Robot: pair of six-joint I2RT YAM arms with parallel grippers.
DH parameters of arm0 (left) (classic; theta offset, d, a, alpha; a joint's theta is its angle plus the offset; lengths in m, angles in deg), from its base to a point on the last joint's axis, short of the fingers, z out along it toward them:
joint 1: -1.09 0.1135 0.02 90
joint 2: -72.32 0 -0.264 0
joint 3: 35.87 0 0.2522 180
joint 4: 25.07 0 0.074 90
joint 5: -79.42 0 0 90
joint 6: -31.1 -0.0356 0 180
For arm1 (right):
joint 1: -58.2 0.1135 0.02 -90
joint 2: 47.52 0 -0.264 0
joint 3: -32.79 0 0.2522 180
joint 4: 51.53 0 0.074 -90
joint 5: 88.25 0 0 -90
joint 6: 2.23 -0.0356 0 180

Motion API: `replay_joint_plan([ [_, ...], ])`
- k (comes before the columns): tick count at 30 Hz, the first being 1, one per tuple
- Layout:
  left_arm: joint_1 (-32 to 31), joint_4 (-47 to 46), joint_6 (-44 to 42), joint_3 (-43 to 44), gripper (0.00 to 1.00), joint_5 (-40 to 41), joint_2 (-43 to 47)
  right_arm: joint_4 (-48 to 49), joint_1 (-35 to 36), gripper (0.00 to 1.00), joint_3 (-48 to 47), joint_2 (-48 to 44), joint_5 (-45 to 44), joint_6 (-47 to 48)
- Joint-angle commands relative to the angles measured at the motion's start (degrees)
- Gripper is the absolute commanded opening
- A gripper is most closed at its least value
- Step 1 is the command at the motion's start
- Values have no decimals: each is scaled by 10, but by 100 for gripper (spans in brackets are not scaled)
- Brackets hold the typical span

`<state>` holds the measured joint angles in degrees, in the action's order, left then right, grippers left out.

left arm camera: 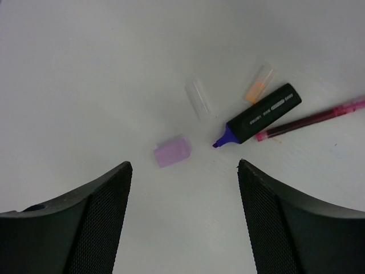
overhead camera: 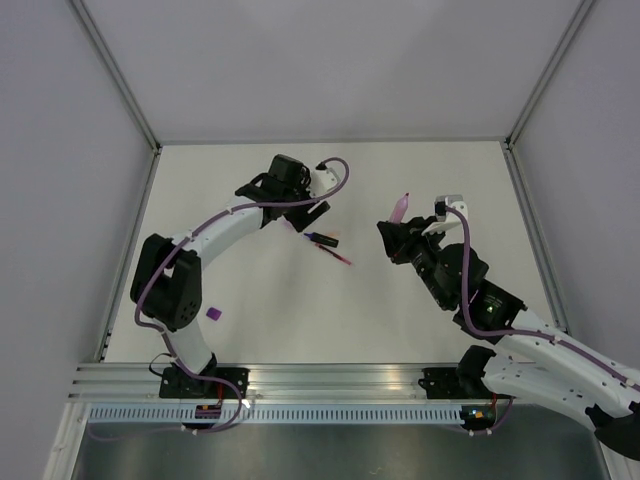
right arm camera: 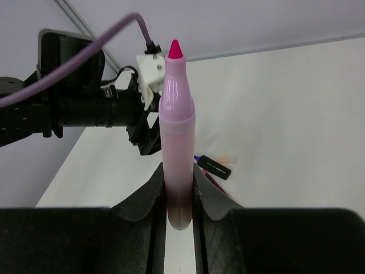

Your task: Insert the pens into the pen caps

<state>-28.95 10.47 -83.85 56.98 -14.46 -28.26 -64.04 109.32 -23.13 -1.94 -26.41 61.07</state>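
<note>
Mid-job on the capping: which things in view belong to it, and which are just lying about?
Job: pink marker in the right gripper; dark highlighter; slim pink-red pen; light purple cap; open left gripper.

Lying about, or unclear: clear cap; orange-tinted cap, no orange pen in view; small purple piece by the left arm's base, too small to identify.

We see our left arm [overhead camera: 225, 230] curving over the white desk [overhead camera: 300, 330], with its hand [overhead camera: 303, 215] low over the far half. Just beside that hand, a dark pen [overhead camera: 320, 239] and a slim pink-red pen [overhead camera: 341, 259] lie close together on a slant. Our right hand [overhead camera: 398, 230] grips a pink marker [overhead camera: 401, 208], which points toward the far edge, apart from those two pens. A small purple piece [overhead camera: 214, 314] lies just beside the left arm's elbow.
</note>
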Motion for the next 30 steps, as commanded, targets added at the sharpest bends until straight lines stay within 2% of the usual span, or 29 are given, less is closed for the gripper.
replay_joint_plan([
  [1, 19, 0, -202, -8, 80, -60, 3, 2, 0, 0, 2, -15, -17, 13],
  [5, 32, 138, -344, 33, 80, -112, -33, -1, 0, 0, -3, -18, -12, 14],
  [8, 47, 228, -387, 84, 80, -159, -66, 0, 0, 0, -2, -19, -12, 16],
  [10, 59, 253, -414, 113, 80, -167, -89, 0, 0, 0, -3, -15, -10, 15],
  [14, 63, 259, -453, 121, 79, -143, -114, 0, 0, 0, -4, -5, -14, 16],
  [30, 87, 216, -501, 169, 76, -155, -195, 1, 0, 0, -5, 6, -5, 11],
])
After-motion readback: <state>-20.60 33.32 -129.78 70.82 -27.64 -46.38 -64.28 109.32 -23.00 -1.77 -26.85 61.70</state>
